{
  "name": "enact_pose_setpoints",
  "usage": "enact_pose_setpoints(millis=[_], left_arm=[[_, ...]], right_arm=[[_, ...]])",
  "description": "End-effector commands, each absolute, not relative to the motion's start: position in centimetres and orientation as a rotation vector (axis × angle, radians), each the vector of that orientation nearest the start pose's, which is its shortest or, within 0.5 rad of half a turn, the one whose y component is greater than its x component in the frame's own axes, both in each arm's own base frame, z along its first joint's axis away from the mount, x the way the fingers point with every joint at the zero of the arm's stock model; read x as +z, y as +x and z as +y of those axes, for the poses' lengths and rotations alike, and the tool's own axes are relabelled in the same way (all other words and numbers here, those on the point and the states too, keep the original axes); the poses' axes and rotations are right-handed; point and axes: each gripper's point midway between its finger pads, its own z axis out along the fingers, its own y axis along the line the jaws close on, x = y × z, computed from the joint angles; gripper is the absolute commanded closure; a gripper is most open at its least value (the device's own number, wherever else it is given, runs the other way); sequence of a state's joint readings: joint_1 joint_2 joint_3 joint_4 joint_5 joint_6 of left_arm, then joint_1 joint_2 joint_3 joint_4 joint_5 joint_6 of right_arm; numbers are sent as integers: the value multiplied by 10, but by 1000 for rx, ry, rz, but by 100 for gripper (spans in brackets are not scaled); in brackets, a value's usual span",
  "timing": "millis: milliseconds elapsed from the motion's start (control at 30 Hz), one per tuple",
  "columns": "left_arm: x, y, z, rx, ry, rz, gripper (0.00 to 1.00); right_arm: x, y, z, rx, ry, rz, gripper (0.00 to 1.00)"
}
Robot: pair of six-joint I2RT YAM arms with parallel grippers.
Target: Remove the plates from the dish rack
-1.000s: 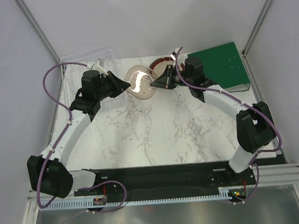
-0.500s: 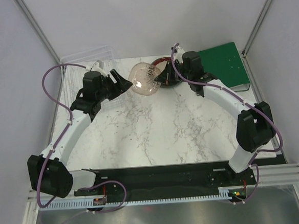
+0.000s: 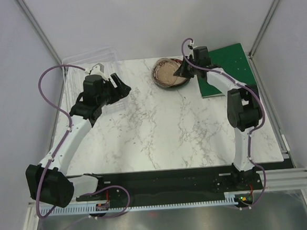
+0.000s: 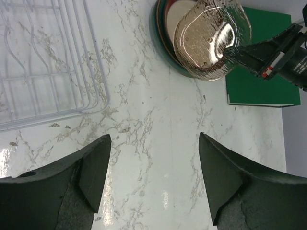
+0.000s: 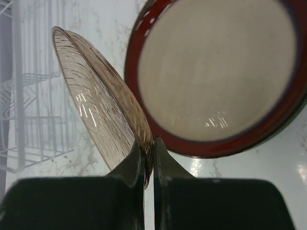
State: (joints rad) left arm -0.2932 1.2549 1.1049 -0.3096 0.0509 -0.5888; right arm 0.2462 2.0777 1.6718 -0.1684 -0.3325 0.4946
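Note:
A see-through brown plate (image 5: pixel 96 103) hangs tilted in my right gripper (image 5: pixel 149 148), which is shut on its rim. It hovers just over a red-rimmed plate (image 5: pixel 220 72) with a pale centre, which lies on a green plate (image 4: pixel 154 29) at the back of the table. From above, the held plate (image 3: pixel 166 73) covers that stack, with my right gripper (image 3: pixel 182 70) at its right edge. My left gripper (image 4: pixel 154 138) (image 3: pixel 121 83) is open and holds nothing, above bare marble between the stack and the clear dish rack (image 4: pixel 43 62) (image 3: pixel 81 61). No plate shows in the rack.
A flat green board (image 3: pixel 226 68) (image 4: pixel 259 86) lies just right of the plate stack, under my right arm. The rack stands at the table's back left corner, close to the left wall. White marble table (image 3: pixel 165 130) spreads in front.
My left gripper has opened, let go of the brown plate and drawn back towards the rack. My right gripper has carried the plate back and to the right, over the stack.

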Motion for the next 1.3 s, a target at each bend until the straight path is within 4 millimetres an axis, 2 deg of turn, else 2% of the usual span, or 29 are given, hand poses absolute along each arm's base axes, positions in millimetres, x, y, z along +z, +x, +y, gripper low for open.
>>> enact_pose_setpoints(millis=[0, 67, 100, 133, 200, 233, 300, 333, 400, 667, 733, 833, 867, 900, 1033, 1167, 1200, 1267], left_arm=[[242, 374, -134, -506, -216, 2069, 20], [237, 376, -133, -494, -217, 2080, 20], [234, 376, -133, -490, -216, 2087, 20], [229, 378, -134, -489, -214, 2100, 20], [227, 380, -135, -488, -214, 2107, 20], [224, 381, -135, -483, -210, 2116, 20], [222, 382, -136, -480, -204, 2121, 20], [221, 383, -135, -476, -206, 2123, 20], [219, 385, -134, -464, -200, 2124, 20], [208, 387, -133, -442, -189, 2144, 21], [208, 387, -133, -442, -189, 2144, 21], [207, 386, -133, -443, -191, 2145, 21], [207, 386, -132, -443, -193, 2142, 21], [207, 386, -132, -443, -191, 2144, 21], [206, 383, -132, -446, -196, 2144, 21], [206, 381, -131, -446, -196, 2142, 21], [205, 380, -131, -446, -196, 2144, 21], [208, 377, -130, -447, -194, 2136, 21]], right_arm=[[158, 567, 204, 802, 99, 2161, 100], [148, 574, 204, 799, 105, 2170, 100], [152, 580, 200, 791, 112, 2157, 100], [144, 583, 200, 789, 119, 2168, 99], [149, 592, 198, 797, 127, 2153, 99], [141, 595, 199, 798, 134, 2164, 98], [144, 602, 198, 800, 142, 2153, 97], [137, 604, 197, 798, 152, 2164, 95], [134, 610, 196, 791, 161, 2162, 94], [130, 616, 188, 742, 181, 2176, 86], [130, 615, 185, 725, 184, 2180, 74], [125, 613, 182, 705, 181, 2192, 70], [124, 612, 181, 702, 181, 2194, 62], [125, 611, 182, 703, 175, 2195, 43], [125, 608, 178, 675, 171, 2204, 27], [128, 602, 167, 602, 155, 2206, 25], [137, 600, 165, 590, 151, 2193, 24], [138, 594, 160, 553, 146, 2201, 22]])
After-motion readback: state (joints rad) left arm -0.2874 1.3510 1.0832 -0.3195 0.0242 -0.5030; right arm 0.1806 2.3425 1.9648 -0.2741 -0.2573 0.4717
